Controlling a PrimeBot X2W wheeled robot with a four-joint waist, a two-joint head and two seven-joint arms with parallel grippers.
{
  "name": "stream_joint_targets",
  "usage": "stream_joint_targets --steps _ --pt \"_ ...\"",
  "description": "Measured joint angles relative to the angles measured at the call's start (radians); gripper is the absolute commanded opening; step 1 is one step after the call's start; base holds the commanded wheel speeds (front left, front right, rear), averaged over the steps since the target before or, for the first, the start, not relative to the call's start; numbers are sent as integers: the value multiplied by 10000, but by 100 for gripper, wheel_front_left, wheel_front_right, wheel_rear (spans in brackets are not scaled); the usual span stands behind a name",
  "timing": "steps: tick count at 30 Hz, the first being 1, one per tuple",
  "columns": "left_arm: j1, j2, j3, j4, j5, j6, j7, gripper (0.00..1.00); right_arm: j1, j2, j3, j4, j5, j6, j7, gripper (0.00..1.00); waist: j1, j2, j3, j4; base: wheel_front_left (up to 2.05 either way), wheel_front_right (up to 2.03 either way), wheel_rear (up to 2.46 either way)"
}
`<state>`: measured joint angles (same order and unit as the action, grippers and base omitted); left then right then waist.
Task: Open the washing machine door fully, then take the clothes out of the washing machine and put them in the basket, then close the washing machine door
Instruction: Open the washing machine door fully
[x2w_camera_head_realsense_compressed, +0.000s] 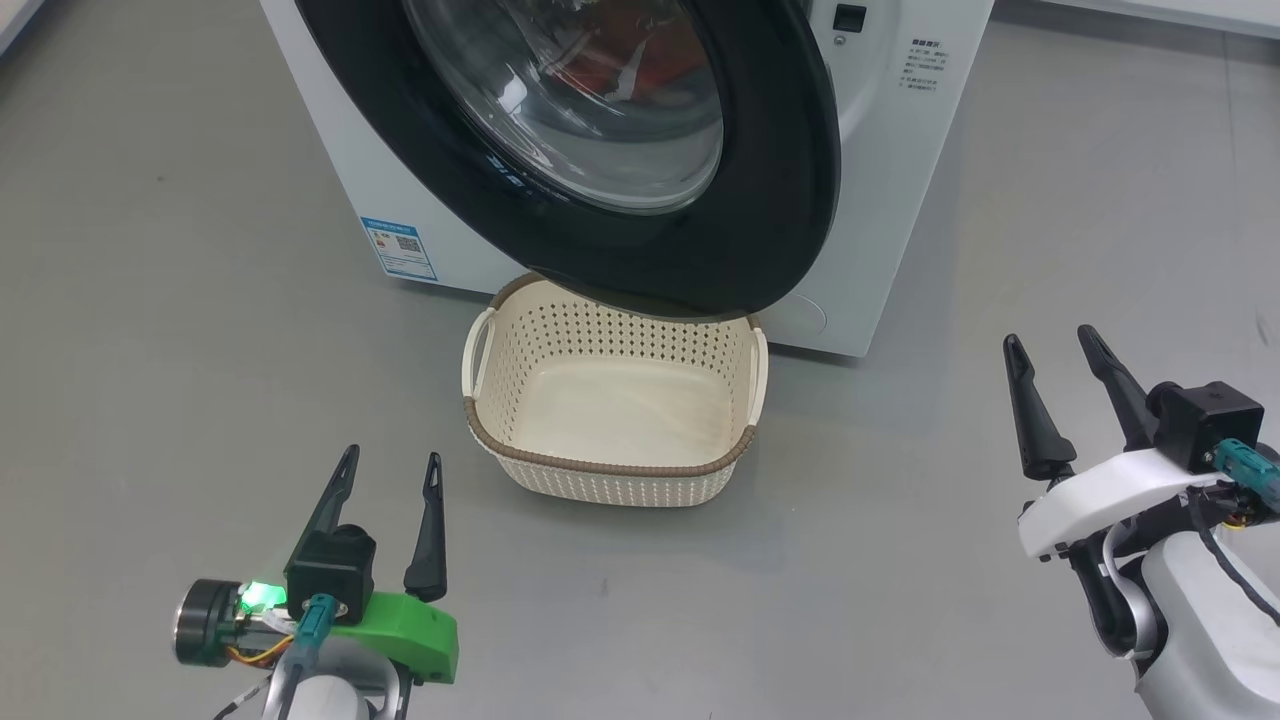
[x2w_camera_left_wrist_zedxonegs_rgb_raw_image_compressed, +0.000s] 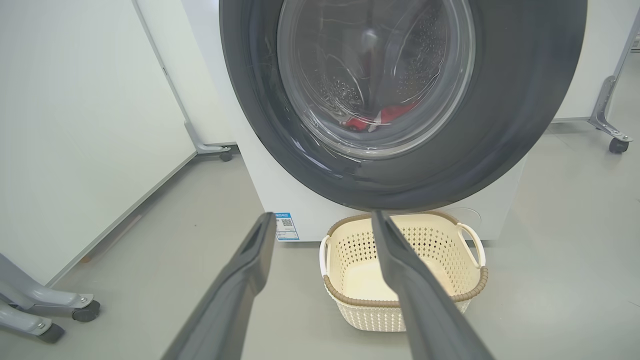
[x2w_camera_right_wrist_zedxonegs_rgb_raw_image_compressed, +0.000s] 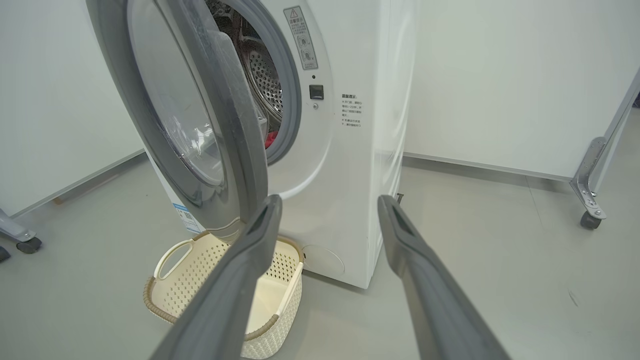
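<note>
Down at lower left, left gripper (x2w_camera_head_realsense_compressed: 392, 455) with fingers spread wide and empty, parked short of the cream basket (x2w_camera_head_realsense_compressed: 610, 468) at centre, tucked right under the part-swung washing machine door (x2w_camera_head_realsense_compressed: 780, 200), probably to catch laundry straight from the drum. Red clothes (x2w_camera_head_realsense_compressed: 660, 60) visible through the glass at top centre, inside the washing machine (x2w_camera_head_realsense_compressed: 900, 200). Over at right, right gripper (x2w_camera_head_realsense_compressed: 1048, 338) likewise spread and gripping nothing, well clear of the door edge, likely lined up to push it fully open.

I am looking down on a smooth grey floor (x2w_camera_head_realsense_compressed: 150, 350). The white washing machine (x2w_camera_head_realsense_compressed: 900, 200) is standing on it, and the cream perforated basket (x2w_camera_head_realsense_compressed: 600, 487) is sitting upright on the floor just in front of the machine's base. Off to the sides, caster legs (x2w_camera_left_wrist_zedxonegs_rgb_raw_image_compressed: 82, 311) of grey metal are resting on the same floor.
</note>
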<state>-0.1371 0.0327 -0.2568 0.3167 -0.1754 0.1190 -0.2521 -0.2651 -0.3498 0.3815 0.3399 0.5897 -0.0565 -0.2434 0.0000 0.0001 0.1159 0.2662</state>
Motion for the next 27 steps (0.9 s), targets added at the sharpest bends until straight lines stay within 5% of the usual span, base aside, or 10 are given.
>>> stream_joint_targets --steps 27 --pt "13 0 -15 -35 13 2 0 100 673 50 -403 -821 -295 -267 -13 100 0 0 48 -92 0 0 0"
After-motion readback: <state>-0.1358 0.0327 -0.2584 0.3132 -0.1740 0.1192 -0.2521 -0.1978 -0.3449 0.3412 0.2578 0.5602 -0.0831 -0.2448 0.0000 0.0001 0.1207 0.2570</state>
